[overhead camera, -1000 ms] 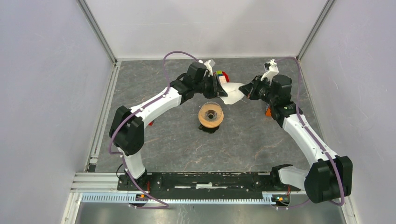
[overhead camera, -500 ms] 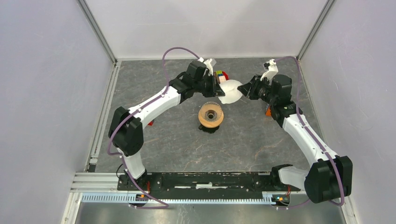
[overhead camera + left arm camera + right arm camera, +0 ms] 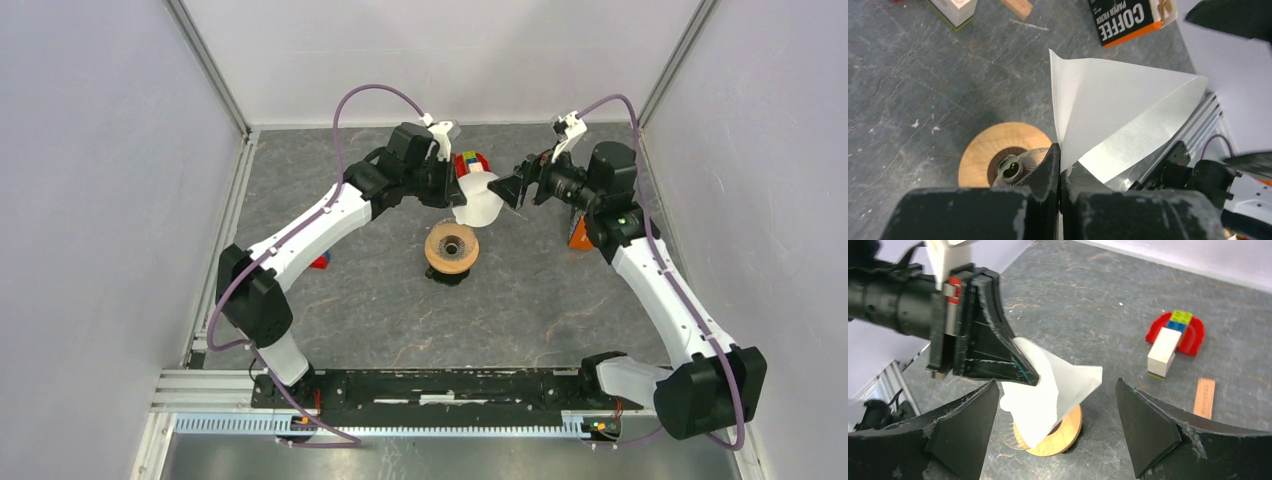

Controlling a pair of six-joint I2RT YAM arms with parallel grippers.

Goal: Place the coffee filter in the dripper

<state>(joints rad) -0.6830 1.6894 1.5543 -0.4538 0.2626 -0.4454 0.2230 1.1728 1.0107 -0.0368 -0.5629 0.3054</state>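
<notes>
The coffee filter [image 3: 480, 200], a white paper cone, hangs in the air just behind and above the dripper [image 3: 451, 248]. My left gripper [image 3: 456, 188] is shut on the filter's folded edge; in the left wrist view the paper [image 3: 1113, 115] fans out from the pinched fingertips of the gripper [image 3: 1060, 167], with the dripper's tan ring [image 3: 980, 155] below. My right gripper [image 3: 1057, 385] is wide open, its fingers on either side of the filter [image 3: 1063, 390] without touching it. The dripper [image 3: 1068, 432] stands on the table beneath, partly hidden by the paper.
A red-and-coloured toy block stack [image 3: 1173, 332] stands behind the dripper, and a small wooden strip [image 3: 1204, 397] lies near it. A black-and-orange coffee filter box [image 3: 1128, 17] sits at the right of the table. A small red item [image 3: 320, 262] lies by the left arm.
My right gripper has opened and let go of the filter. The left gripper has closed on it and now holds it alone, shifted a little left, nearer the dripper.
</notes>
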